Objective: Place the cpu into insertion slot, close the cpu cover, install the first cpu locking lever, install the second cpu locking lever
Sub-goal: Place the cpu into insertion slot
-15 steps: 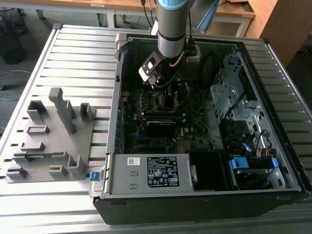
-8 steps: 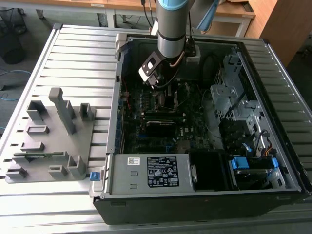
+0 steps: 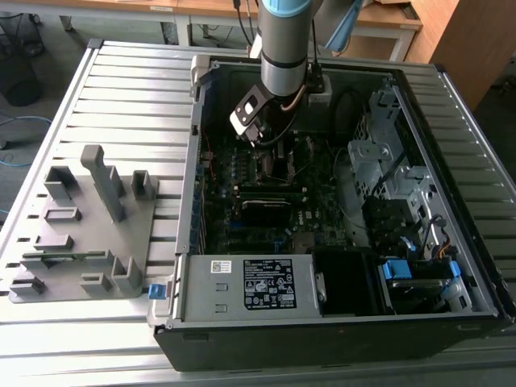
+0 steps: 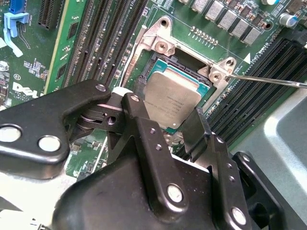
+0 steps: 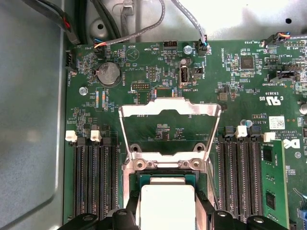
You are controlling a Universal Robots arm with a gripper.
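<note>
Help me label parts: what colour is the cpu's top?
The cpu top is greyish-silver, clearest in the second wrist view.

The cpu (image 4: 172, 96), a small square chip with a silver top, sits pinched in the gripper (image 4: 169, 112), low over the dark insertion slot (image 4: 163, 62). Just beyond the gripper, the silver cpu cover (image 5: 144, 108) stands swung open.

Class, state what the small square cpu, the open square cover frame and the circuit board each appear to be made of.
Small square greyish-silver cpu: likely a metal top, with a dull, even sheen. Thin square silver cpu cover: bare stamped sheet metal, with bright reflections. Green circuit board: probably lacquered laminate, glossy green with printed traces.
</note>
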